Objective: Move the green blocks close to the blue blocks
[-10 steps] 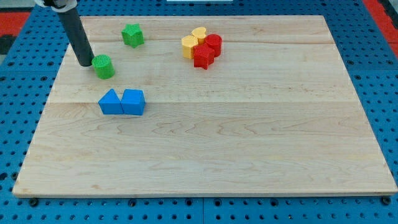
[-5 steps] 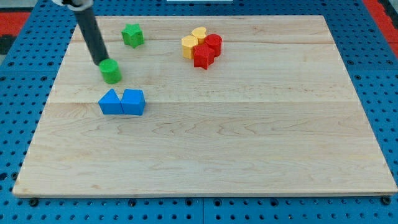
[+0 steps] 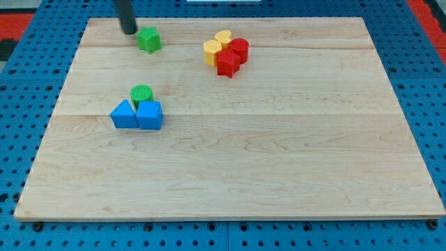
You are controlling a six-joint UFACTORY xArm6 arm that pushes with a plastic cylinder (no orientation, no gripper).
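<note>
Near top edge, tool (image 3: 129, 31) beside green star block (image 3: 148, 40)

A: Where do we have the rod?
B: Far left of the scene. We see only its lower length; the upper part runs out of the frame's top.
A: And my tip (image 3: 129, 31)?
B: Down at the surface, rod near upright, leaning slightly left toward the top.

The tabletop (image 3: 279, 153) is pale wood with a smooth, matt grain. The green cylinder (image 3: 141, 94) looks like matt plastic, its top ribbed.
</note>
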